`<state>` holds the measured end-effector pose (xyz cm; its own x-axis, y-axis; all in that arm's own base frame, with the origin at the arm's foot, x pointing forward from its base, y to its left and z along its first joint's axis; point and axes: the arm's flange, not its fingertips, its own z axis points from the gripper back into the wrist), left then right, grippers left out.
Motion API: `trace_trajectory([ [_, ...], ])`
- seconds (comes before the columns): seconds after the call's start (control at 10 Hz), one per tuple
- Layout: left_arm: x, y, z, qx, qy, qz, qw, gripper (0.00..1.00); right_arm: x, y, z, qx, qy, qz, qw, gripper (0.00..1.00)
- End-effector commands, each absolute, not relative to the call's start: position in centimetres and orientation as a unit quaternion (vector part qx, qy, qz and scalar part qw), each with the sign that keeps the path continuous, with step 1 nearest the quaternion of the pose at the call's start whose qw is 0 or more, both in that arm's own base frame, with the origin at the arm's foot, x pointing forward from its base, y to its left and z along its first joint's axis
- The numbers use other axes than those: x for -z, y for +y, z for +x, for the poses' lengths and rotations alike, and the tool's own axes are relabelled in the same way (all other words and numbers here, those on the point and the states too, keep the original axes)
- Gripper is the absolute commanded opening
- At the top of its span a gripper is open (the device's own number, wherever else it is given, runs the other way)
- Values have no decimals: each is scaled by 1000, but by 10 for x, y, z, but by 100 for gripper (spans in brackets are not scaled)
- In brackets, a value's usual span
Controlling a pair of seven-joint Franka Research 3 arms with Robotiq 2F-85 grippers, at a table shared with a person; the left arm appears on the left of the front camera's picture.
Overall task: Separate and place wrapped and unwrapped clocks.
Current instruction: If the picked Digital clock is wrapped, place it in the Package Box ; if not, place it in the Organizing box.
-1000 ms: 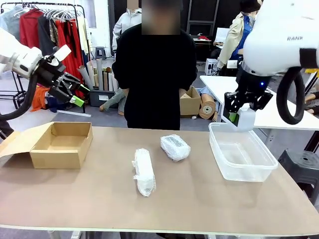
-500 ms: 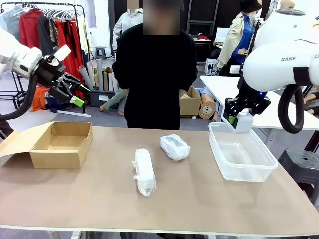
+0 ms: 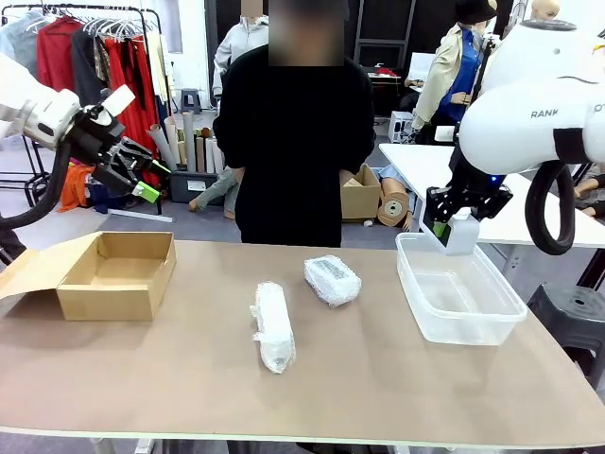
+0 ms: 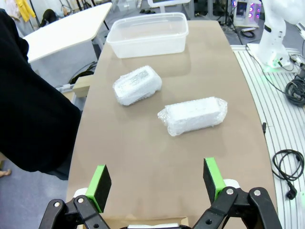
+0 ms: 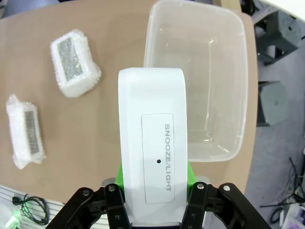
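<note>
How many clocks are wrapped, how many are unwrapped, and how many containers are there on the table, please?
Wrapped clocks: 2, the long bundle and the squat bundle
Unwrapped clocks: 1, the bare white clock
Containers: 2, the cardboard box and the clear plastic tub
Total: 5

An open brown cardboard box (image 3: pixel 104 303) sits at the tan tabletop's (image 3: pixel 378 378) left end, a clear rectangular plastic tub (image 3: pixel 468 329) at its right — behind stands a person in a black top (image 3: pixel 293 142), near a rack of red clothes (image 3: pixel 118 66).
</note>
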<state>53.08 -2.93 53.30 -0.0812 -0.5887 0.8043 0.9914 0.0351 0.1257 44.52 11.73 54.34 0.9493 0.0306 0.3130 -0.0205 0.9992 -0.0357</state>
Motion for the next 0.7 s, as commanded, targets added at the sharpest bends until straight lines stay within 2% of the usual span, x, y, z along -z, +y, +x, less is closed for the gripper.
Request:
trace_trajectory([
  [0.0, -534, -30, 529, 638, -367, -274, 619, 100, -522, 102, 470, 5, -160, 2, 987, 0],
  [0.4, -534, -30, 529, 638, -367, -274, 619, 100, -477, 67, 500, 14, -153, 20, 988, 0],
  [0.6, -534, -30, 529, 638, -367, -274, 619, 100, -449, 53, 514, 21, -171, -6, 985, 0],
])
